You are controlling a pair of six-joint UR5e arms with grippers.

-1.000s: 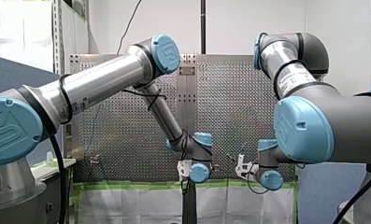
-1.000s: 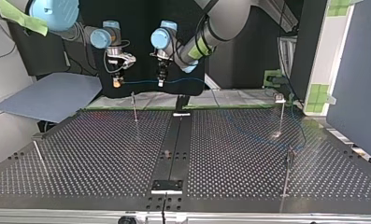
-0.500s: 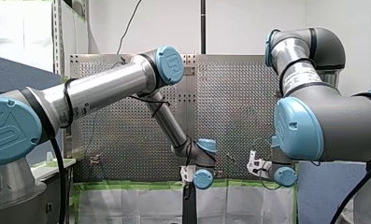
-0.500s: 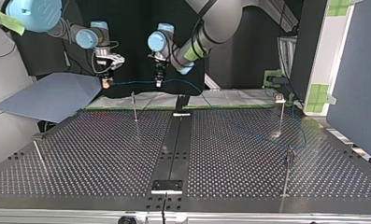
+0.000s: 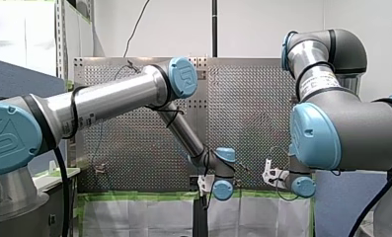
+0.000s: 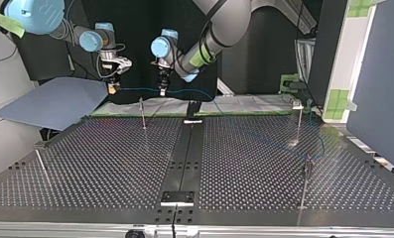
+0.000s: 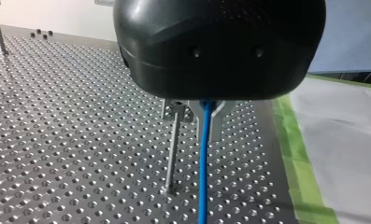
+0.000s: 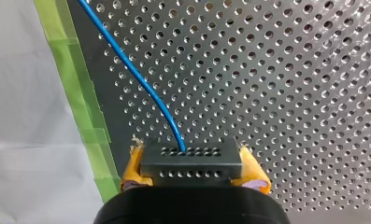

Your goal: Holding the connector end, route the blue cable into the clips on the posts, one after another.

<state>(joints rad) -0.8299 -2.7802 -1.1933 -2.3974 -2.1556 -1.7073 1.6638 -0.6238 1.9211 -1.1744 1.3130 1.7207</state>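
Four thin posts [image 6: 143, 115] [image 6: 299, 124] [image 6: 305, 186] [image 6: 41, 166] stand on one perforated bench [image 6: 110, 163]. One blue cable [image 7: 203, 158] ends in one black connector [image 8: 191, 163]. Two grippers show: my left gripper [image 6: 162, 90] and my right gripper [image 6: 114, 88].

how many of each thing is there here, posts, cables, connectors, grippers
posts: 4
blue cable: 1
connector: 1
grippers: 2, my right gripper and my left gripper
total: 8
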